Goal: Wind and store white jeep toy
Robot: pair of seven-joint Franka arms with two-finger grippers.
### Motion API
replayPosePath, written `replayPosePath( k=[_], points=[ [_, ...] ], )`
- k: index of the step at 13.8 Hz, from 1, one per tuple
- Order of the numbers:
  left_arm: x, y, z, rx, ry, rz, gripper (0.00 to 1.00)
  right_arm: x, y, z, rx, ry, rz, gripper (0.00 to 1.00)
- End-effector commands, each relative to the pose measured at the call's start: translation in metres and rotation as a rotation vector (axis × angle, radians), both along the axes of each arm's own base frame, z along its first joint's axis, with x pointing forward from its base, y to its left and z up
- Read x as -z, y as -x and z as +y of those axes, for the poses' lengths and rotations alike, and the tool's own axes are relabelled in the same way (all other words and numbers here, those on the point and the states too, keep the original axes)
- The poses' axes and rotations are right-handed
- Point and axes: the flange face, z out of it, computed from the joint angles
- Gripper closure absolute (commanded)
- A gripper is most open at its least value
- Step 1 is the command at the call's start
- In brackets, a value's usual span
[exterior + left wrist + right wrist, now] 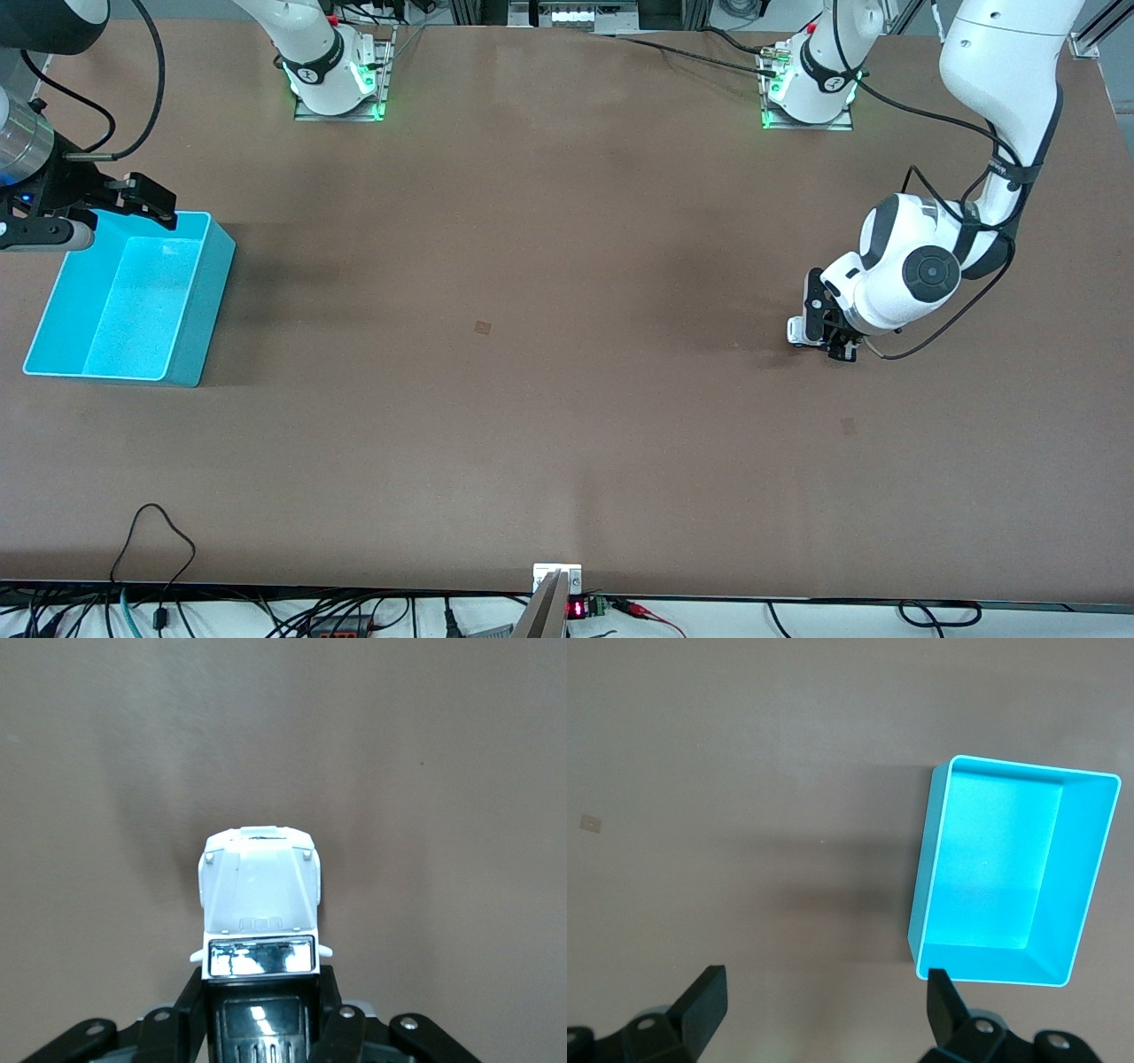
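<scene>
Your white jeep toy (259, 904) sits on the brown table (567, 354) toward the left arm's end, pinched at its black rear section by the left gripper (819, 341), whose fingers (197, 1010) press in on both flanks. In the left wrist view you see its white hood and windshield clear of the fingers, with bare table all around the nose. Its long axis runs straight out from the gripper, hood leading away from the wrist. In the front view you get only a small white patch (797, 330) at the fingertips, low against the table; the arm's wrist covers the rest, so you cannot tell there which way the hood points.

The table's middle lies open between the toy and the turquoise bin (190, 332), which stands well apart at the right arm's end. The right gripper (111, 213) hangs over the bin's rim that lies farthest from the front camera, fingers spread wide with nothing between them. The right wrist view shows you the bin's (1090, 886) whole interior, bare.
</scene>
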Motion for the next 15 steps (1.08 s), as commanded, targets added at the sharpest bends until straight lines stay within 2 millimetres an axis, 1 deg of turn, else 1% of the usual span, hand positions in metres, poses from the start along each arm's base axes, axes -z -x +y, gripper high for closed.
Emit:
replayPosePath(
  k=[1, 4, 5, 6, 9, 11, 12, 13, 14, 15],
  points=[
    [0.015, 0.0, 0.009, -0.019, -0.008, 0.02, 0.79, -0.004, 0.003, 0.002, -0.003, -0.013, 0.011, 0.0],
    [0.021, 0.001, 0.018, -0.035, -0.012, 0.028, 0.79, -0.003, 0.002, 0.0, 0.0, -0.014, 0.011, 0.0],
    [0.027, 0.002, 0.023, -0.043, -0.013, 0.039, 0.79, -0.004, 0.003, 0.0, 0.0, -0.014, 0.011, 0.0],
    [0.029, 0.002, 0.032, -0.058, -0.014, 0.042, 0.79, -0.004, 0.003, 0.001, -0.001, -0.014, 0.011, 0.0],
    [0.035, 0.005, 0.073, -0.115, -0.014, 0.054, 0.76, -0.004, 0.003, -0.002, -0.002, -0.015, 0.013, 0.0],
    [0.038, 0.007, 0.093, -0.119, -0.031, 0.057, 0.76, -0.004, 0.003, -0.002, -0.001, -0.015, 0.013, 0.0],
    [0.038, 0.008, 0.109, -0.122, -0.044, 0.057, 0.76, -0.004, 0.003, -0.002, 0.001, -0.015, 0.013, 0.0],
    [0.039, 0.01, 0.128, -0.121, -0.061, 0.056, 0.76, -0.004, 0.003, -0.002, 0.001, -0.015, 0.013, 0.0],
    [0.04, 0.01, 0.137, -0.102, -0.076, 0.047, 0.76, -0.004, 0.003, -0.002, -0.001, -0.015, 0.013, 0.0],
    [0.041, 0.01, 0.138, -0.087, -0.083, 0.039, 0.76, -0.004, 0.003, 0.0, -0.004, -0.015, 0.013, 0.0]
  ],
)
